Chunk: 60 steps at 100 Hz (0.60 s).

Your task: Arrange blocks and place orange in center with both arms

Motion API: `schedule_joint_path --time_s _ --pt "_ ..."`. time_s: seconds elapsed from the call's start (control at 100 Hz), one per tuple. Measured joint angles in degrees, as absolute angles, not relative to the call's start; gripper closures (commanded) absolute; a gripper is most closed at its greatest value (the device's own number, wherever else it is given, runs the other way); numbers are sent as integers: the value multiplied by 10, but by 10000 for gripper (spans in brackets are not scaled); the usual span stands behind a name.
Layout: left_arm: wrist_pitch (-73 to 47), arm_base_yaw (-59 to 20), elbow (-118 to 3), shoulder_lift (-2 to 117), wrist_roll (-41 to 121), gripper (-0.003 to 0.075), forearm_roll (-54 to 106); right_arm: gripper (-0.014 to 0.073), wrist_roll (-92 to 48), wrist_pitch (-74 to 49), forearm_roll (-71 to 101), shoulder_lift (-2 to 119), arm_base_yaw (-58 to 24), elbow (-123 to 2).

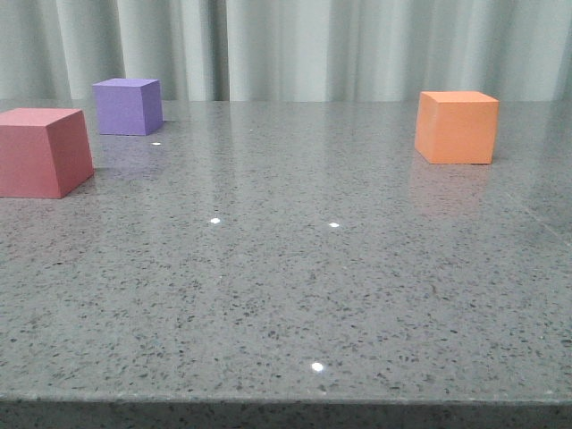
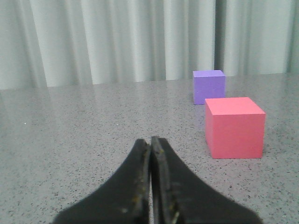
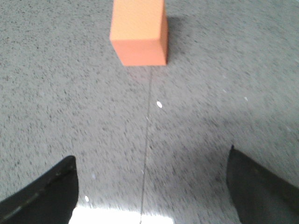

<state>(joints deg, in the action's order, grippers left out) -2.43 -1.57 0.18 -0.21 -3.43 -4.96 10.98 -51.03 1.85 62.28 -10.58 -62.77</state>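
The red-pink cube [image 1: 43, 150] stands at the front view's left edge, with the purple cube [image 1: 129, 105] behind it. The orange cube [image 1: 456, 126] stands alone at the right. Neither arm shows in the front view. In the left wrist view my left gripper [image 2: 151, 140] is shut and empty, low over the table, with the red-pink cube [image 2: 235, 127] and purple cube [image 2: 209, 86] ahead and off to one side. In the right wrist view my right gripper [image 3: 150, 161] is open wide and empty, above the table, with the orange cube [image 3: 139, 31] ahead of it.
The grey speckled table [image 1: 286, 286] runs to a front edge near the camera. A pale curtain [image 1: 313, 45] hangs behind the table. A thin seam [image 3: 147, 121] crosses the tabletop from the orange cube toward my right gripper.
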Motion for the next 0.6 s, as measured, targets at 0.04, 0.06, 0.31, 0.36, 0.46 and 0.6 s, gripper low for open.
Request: schedule_joint_path --time_s 0.04,0.06,0.31,0.36,0.46,0.6 --pt "-24 -16 2 -2 -34 741 -50 -40 110 -509 20 651 -108 -644" --pt "-24 -16 2 -2 -34 741 -50 -40 110 -508 20 660 -108 -654" --pt "-24 -16 2 -2 -34 741 -50 -40 110 -502 15 809 -108 -768" --pt "-24 -16 2 -2 -34 741 -50 -40 110 -501 14 833 -108 -790" --pt "-24 -16 2 -2 -34 741 -50 -40 110 -499 10 877 -109 -828" --pt "-24 -16 2 -2 -34 741 -50 -40 110 -497 5 926 -109 -874"
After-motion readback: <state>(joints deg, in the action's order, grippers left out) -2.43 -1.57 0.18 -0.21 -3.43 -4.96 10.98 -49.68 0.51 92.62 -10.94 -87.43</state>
